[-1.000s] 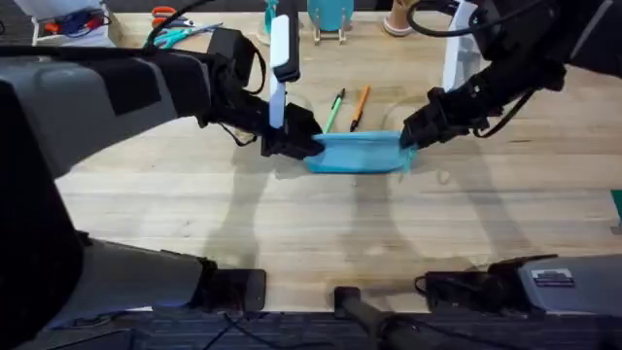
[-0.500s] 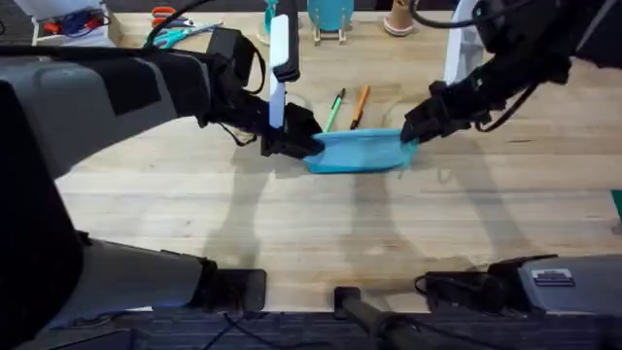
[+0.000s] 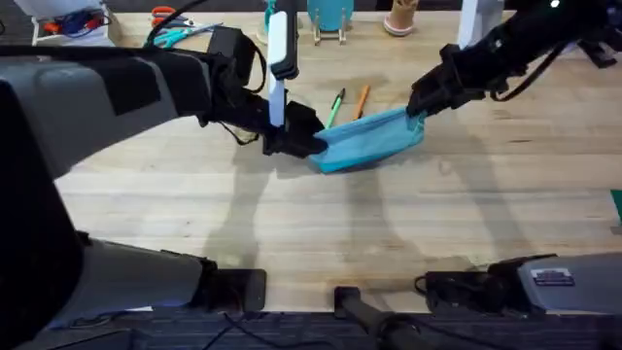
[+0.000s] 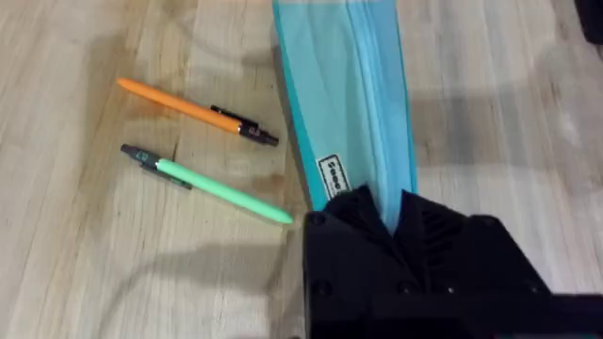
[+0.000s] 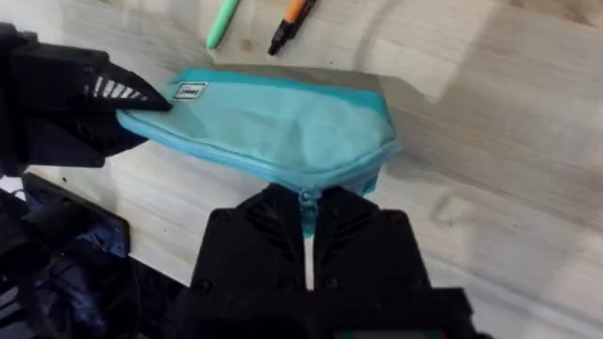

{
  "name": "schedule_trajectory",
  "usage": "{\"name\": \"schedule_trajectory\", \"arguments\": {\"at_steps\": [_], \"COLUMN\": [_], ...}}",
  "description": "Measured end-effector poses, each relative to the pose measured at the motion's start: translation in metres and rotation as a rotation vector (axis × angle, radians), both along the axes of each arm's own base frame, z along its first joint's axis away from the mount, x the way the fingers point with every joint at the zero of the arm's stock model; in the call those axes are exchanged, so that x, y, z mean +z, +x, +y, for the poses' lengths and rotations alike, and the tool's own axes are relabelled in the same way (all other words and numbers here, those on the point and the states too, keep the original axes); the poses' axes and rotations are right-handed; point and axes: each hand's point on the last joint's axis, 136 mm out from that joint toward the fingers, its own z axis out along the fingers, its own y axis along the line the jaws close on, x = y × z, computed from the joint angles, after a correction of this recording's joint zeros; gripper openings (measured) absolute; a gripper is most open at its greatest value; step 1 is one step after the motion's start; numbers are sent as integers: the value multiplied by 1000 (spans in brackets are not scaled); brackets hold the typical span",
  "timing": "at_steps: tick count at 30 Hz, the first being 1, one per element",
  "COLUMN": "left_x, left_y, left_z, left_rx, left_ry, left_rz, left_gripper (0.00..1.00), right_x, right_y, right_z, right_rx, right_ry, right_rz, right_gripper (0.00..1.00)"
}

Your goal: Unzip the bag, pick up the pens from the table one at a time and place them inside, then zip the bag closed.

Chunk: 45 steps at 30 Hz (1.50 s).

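Bag (image 3: 369, 141): on the bench (image 3: 321, 233), mid-bench, stretched between both grippers; right end raised off the wood, left end low.
L gripper (image 3: 309, 142): clamped on bag's left end, fabric pinched between its fingers in the left wrist view; prob. the anchor so the bag can't slide.
R gripper (image 3: 420, 105): closed on the tab at bag's right end (image 5: 308, 200); looks like the zip pull, can't be sure. Lift keeps the fabric taut so the slider can run.
Zip (image 4: 369, 113): looks shut along the top; unzip step not done, I'd judge.
Pens: 2, green (image 3: 334, 107) and orange (image 3: 360, 100), side by side just behind the bag, apart from it, untouched.
Room: bare bench in front of the bag and to its right; pens crowd the far side, so keep pulls along the bag's length.
Far edge: scissors (image 3: 175, 34) + clutter, well apart.
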Motion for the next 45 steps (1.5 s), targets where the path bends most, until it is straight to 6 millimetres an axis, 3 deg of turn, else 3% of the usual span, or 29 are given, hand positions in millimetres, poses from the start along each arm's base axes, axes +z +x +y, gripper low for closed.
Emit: {"name": "schedule_trajectory", "arguments": {"at_steps": [10,20,24,25,28,29,45], "left_x": [7,7,0,-2,-3,-3,-2], "left_y": [3,3,3,2,3,3,4], "left_z": [-3,-3,1,2,4,4,3], "left_rx": [-7,-8,4,5,10,10,11], "left_ry": [-23,-23,18,31,37,37,36], "left_rz": [-13,-12,-5,-2,-2,-2,-10], "left_gripper": [43,43,43,43,43,43,43], "right_x": [22,24,33,36,40,40,38], "right_y": [9,10,20,22,23,23,20], "right_z": [0,0,-5,-6,-6,-7,-9], "right_rx": [0,-2,-17,-21,-21,-21,-10], "right_ry": [-3,-5,-17,-16,-16,-17,-31], "right_rz": [-48,-55,-96,-107,-117,-117,-107], "right_gripper": [37,88,384,484,923,976,998]}}
